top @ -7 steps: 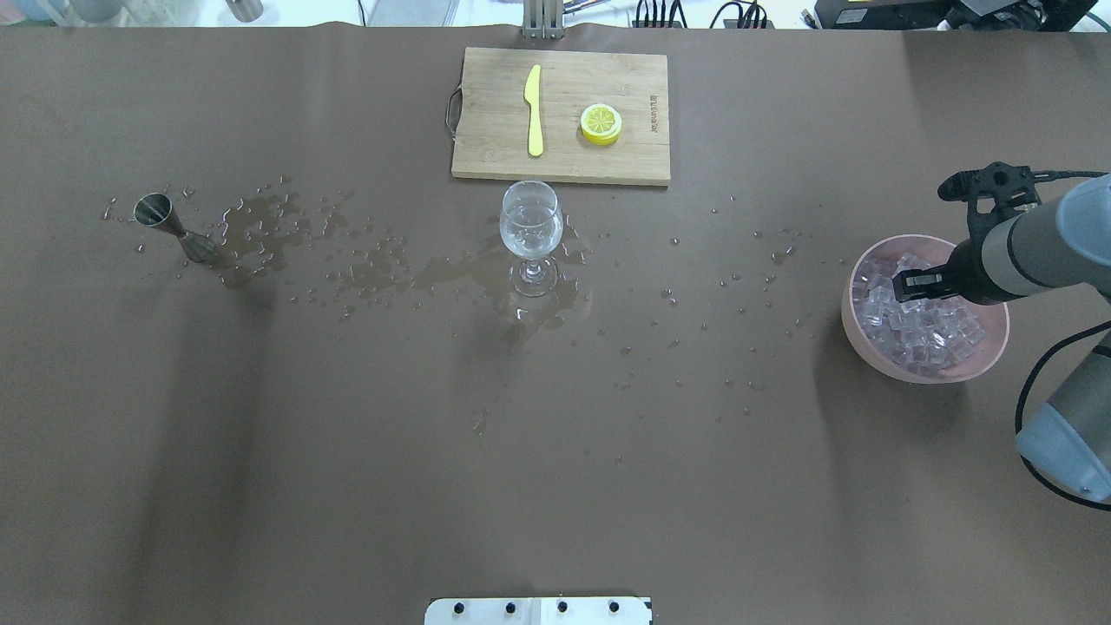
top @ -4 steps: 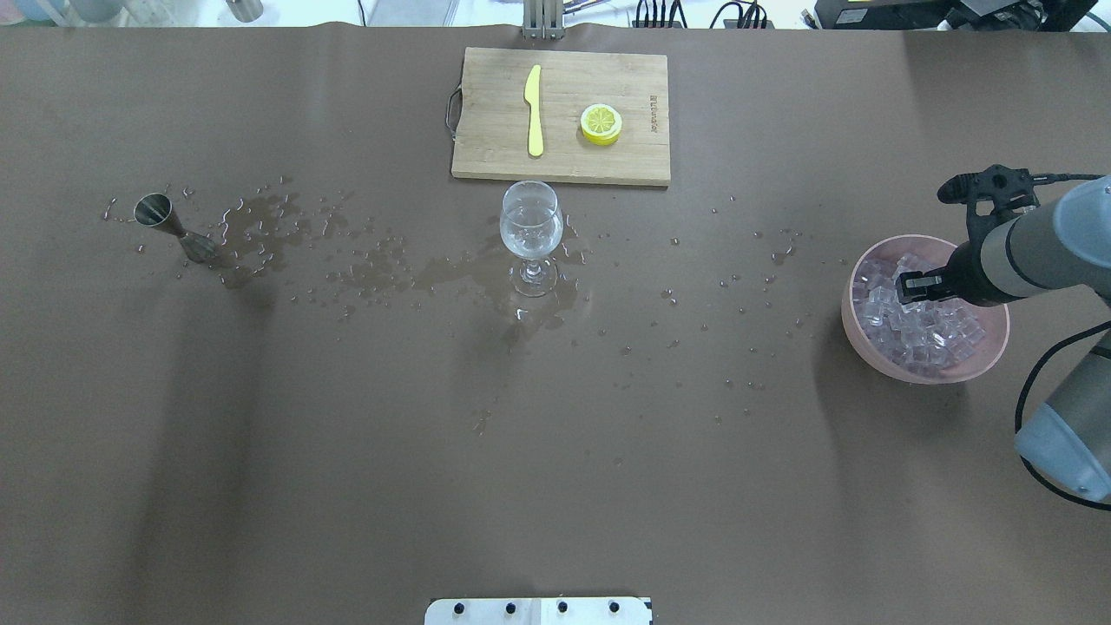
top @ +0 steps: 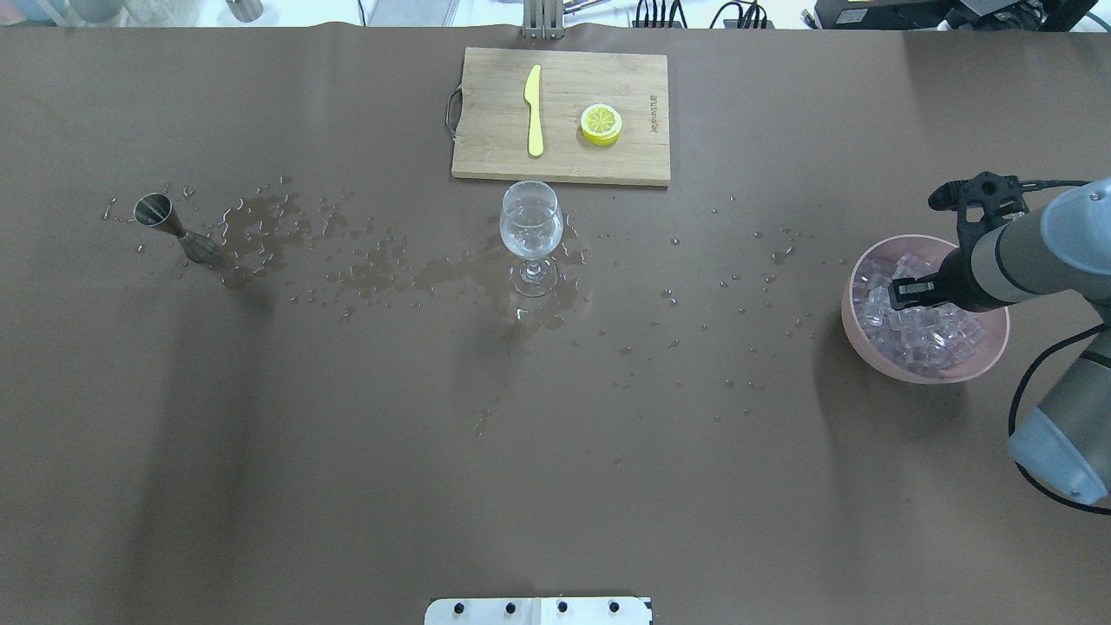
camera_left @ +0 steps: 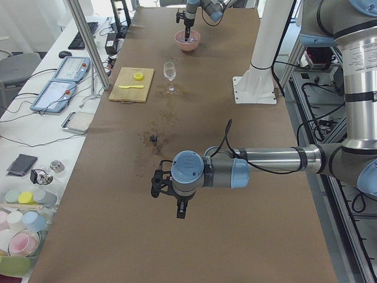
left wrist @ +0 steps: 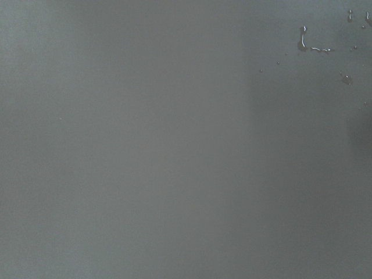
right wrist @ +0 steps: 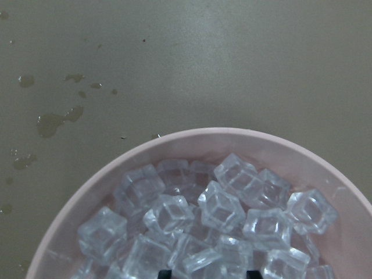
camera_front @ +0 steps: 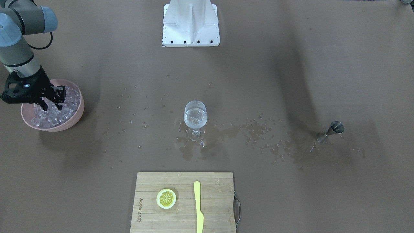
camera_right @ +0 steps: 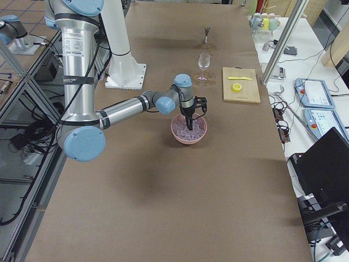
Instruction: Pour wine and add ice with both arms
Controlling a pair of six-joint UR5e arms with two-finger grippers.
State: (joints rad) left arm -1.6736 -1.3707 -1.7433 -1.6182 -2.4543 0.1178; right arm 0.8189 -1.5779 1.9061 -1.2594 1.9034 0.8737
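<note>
A pink bowl [top: 855, 334] heaped with ice [top: 920, 334] stands at the table's right end. My right gripper [top: 900, 293] points down into the bowl, its tips among the cubes. In the right wrist view its two fingertips [right wrist: 165, 273] stand apart at the bottom edge, open over the ice [right wrist: 221, 206]. A wine glass [top: 530, 234] mid-table holds a little clear wine. My left gripper [camera_left: 180, 212] shows only in the exterior left view, low over bare table near the left end; I cannot tell whether it is open or shut.
A metal jigger [top: 174, 227] sits at the table's left. Spilled droplets and puddles [top: 260, 226] run from it past the glass toward the bowl. A wooden cutting board [top: 486, 121] at the back carries a yellow knife [top: 534, 108] and a lemon slice [top: 601, 123].
My right gripper has shifted slightly lower into the ice bowl. The glass, jigger and board have not moved.
</note>
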